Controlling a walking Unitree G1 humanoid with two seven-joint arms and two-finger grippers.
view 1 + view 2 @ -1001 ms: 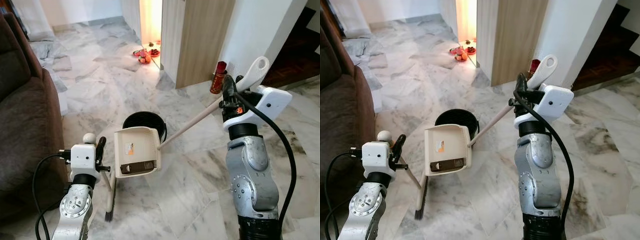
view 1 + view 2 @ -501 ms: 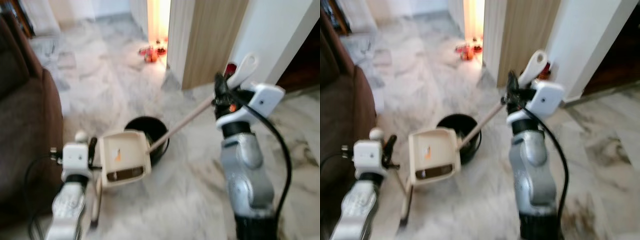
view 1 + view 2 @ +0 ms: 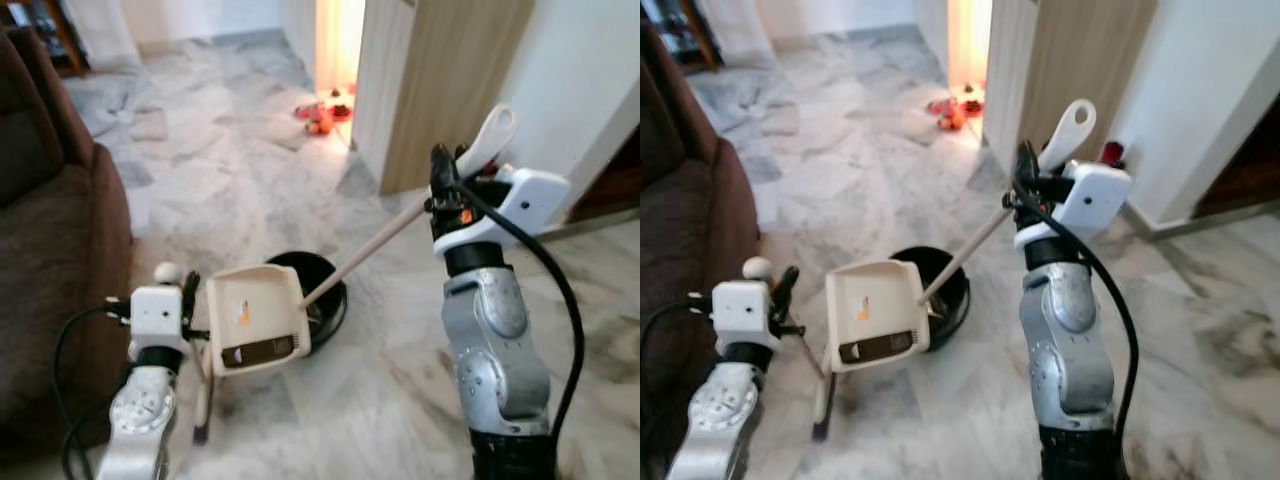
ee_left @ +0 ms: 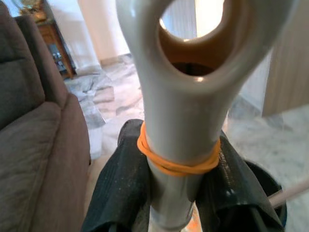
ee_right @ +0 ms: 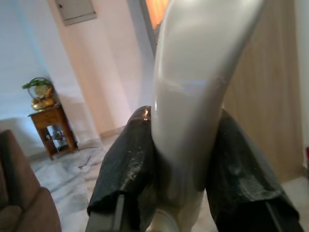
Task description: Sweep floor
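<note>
I had tipped the cream plastic dustpan (image 3: 252, 318) beside the round black bin (image 3: 322, 297); right gripper (image 5: 186, 159) clamped its long handle, left gripper (image 4: 178, 193) the broom's handle.

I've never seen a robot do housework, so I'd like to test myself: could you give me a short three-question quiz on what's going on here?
1. True or false: the right gripper has its fingers shut on the long handle of the dustpan.
2. What does the left gripper hold? A) a cloth B) the broom handle C) nothing
3. Fill in: the dustpan is held beside a black ____ on the marble floor.

Key: 1. True; the pale handle sits between its two fingers. 2. B; the handle with an orange rubber band around it is clamped between its fingers. 3. Bucket.
</note>
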